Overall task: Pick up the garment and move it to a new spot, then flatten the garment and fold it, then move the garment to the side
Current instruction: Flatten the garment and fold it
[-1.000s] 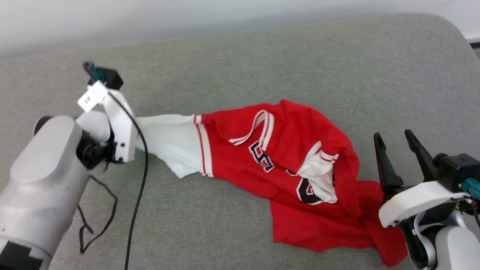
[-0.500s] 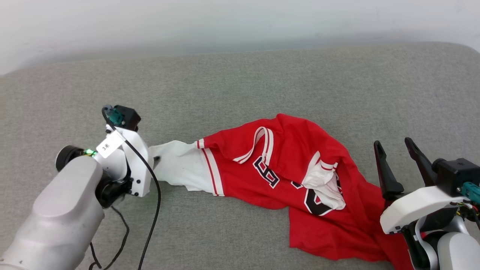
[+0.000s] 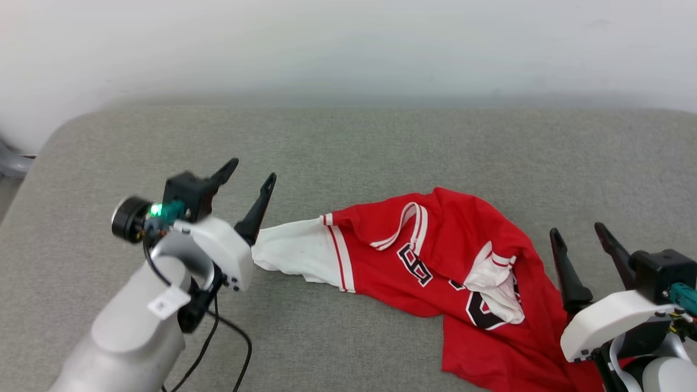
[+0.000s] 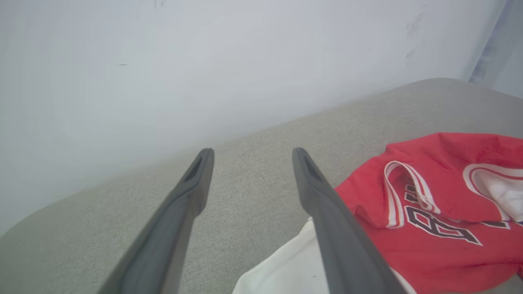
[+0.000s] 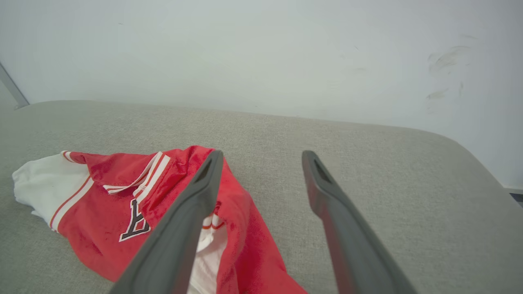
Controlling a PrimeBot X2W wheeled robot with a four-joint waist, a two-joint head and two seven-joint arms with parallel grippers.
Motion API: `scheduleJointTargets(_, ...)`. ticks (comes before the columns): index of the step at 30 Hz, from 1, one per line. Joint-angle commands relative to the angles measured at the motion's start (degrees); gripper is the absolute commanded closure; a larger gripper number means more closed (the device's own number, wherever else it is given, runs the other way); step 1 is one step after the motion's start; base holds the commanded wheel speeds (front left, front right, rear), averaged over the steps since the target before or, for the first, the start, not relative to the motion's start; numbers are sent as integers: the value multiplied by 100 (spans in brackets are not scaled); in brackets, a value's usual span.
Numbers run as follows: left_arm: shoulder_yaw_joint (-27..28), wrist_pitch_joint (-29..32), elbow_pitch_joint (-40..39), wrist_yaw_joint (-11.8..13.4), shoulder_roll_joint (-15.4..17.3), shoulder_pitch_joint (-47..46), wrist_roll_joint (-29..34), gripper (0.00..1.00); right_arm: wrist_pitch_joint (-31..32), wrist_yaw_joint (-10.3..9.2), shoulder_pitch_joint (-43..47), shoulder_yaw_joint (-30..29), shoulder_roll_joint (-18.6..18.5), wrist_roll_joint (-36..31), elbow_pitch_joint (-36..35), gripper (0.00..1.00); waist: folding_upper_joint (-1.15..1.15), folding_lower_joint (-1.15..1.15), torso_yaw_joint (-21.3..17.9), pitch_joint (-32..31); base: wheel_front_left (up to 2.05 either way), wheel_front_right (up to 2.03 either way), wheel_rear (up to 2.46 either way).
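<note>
the shirt point(image 3: 435, 261) (crumpled, 1 sleeve stretched out) is laid on the grey cushion point(image 3: 348, 141); nothing is gripped by the left gripper point(image 3: 252, 169) or right gripper point(image 3: 577, 230), fingers spread.

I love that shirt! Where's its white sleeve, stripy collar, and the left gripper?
white sleeve point(image 3: 291, 250): head view, sleeve's middle.
striped collar point(image 3: 418, 223): head view, its trim.
left gripper point(image 3: 252, 169): head view, between its fingertips.

You see the shirt point(image 3: 381, 267) lying crumpled on the grey cushion point(image 3: 381, 152), not yet flattened. It is red. One white sleeve point(image 3: 294, 253) stretches out toward the robot's left, and the other sleeve point(image 3: 498, 288) is bunched on the chest. The striped collar point(image 3: 408, 223) is folded over. The black, white-edged lettering point(image 3: 416, 265) shows only partly among the folds.
</note>
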Motion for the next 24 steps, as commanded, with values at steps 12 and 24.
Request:
scheduleJointTargets(12,1364,-232,-2490,965,-354,2366,868,0,102,-5,359,208,-186,145,-105,0,0,1,243,-272,0,0,0)
scheduleJointTargets(24,2019,-234,-3050,783,-856,3124,1403,0,2155,-7,279,1090,-686,509,-463,0,0,1,427,-122,0,0,0)
